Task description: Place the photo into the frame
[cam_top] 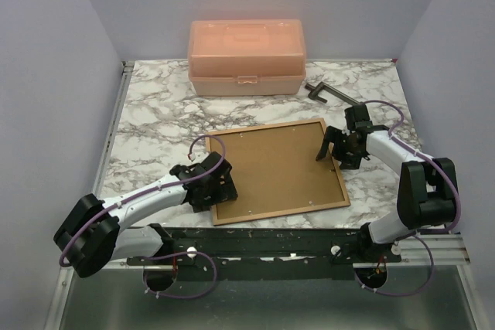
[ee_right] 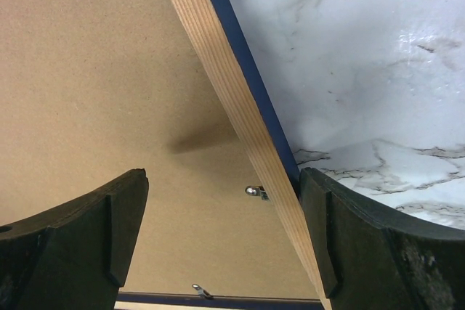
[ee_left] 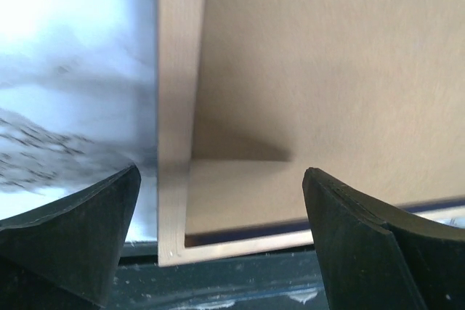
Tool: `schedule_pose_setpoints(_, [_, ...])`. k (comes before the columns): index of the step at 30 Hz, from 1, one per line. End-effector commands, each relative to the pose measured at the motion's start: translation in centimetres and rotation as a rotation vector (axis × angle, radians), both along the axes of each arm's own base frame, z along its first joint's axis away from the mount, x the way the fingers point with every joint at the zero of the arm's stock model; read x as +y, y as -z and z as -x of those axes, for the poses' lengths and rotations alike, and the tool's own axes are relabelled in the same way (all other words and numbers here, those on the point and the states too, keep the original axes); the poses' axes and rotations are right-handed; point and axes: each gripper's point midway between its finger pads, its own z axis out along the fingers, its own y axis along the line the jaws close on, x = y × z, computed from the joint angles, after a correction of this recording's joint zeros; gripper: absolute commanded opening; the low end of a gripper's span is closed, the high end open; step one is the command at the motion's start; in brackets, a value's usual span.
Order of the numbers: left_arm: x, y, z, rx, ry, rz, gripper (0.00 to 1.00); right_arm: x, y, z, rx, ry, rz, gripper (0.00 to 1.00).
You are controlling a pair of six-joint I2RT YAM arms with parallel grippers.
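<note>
Frame point(cam_top: 282, 212) lies face-down, centre of the top view, on the marble table point(cam_top: 155, 113). Its tan wood back faces up and the brown backing board point(cam_top: 274, 168) fills the inside. It sits slightly skewed, w/ the lower-right corner closest to the rt arm's base. I can't tell from any view whether the photo is under that board.

Your L gripper point(cam_top: 223, 188) is at the frame's lower-left corner in the top view. In the L wrist view the gripper point(ee_left: 220, 172) has jaws wide apart and nothing pinched. Frame corner rail point(ee_left: 174, 107) and board point(ee_left: 327, 56) show in the gap, marble point(ee_left: 73, 70) to the left of the rail.

Your R gripper point(cam_top: 329, 148) is at the frame's right edge, upper part, in the top view. In the R wrist view the gripper point(ee_right: 221, 176) has jaws apart too, either side of the wood rail point(ee_right: 225, 85), which runs diagonally from top centre to lower right. The rail's outer side shows navy. Board point(ee_right: 87, 70) is on the left, marble point(ee_right: 349, 56) on the right. A small metal tab point(ee_right: 254, 192) sits just inside the rail, and another point(ee_right: 200, 292) is near the bottom edge. I can't tell if either finger touches the rail.

Peach plastic box point(cam_top: 246, 56) is at top centre, lid shut, well apart from the frame. A black clamp-like tool point(cam_top: 325, 90) lies to its right, near the frame's upper-right corner.
</note>
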Motion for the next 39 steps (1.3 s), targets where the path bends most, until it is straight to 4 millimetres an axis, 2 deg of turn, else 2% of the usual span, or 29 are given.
schedule_pose_setpoints(1, [2.1, 0.0, -2.8, -0.037, -0.043, -0.043, 0.97, 1.2, 0.3, 1.4, 0.054, -0.015, -0.058, 0.92])
schedule_pose_setpoints(6, [3.6, -0.3, -5.7, -0.062, -0.081, -0.083, 0.97, 1.3, 0.4, 1.5, 0.055, -0.018, -0.063, 0.92])
schedule_pose_setpoints(15, [3.9, -0.4, -10.7, -0.078, -0.102, -0.117, 0.90, 1.5, 0.5, 1.6, 0.064, -0.023, -0.075, 0.92])
schedule_pose_setpoints(24, [4.7, 0.1, -13.8, -0.082, -0.117, -0.146, 0.79, 1.6, 0.8, 1.7, 0.072, -0.026, -0.077, 0.92])
schedule_pose_setpoints(33, [4.5, 0.8, -14.1, -0.066, -0.124, -0.145, 0.58, 1.7, 0.9, 1.8, 0.077, -0.030, -0.083, 0.92])
schedule_pose_setpoints(35, [4.4, 1.2, -14.1, -0.055, -0.126, -0.142, 0.50, 1.7, 0.9, 1.8, 0.077, -0.032, -0.083, 0.92])
schedule_pose_setpoints(39, [4.3, 2.2, -13.8, -0.027, -0.126, -0.142, 0.24, 1.8, 0.9, 1.9, 0.078, -0.034, -0.087, 0.92])
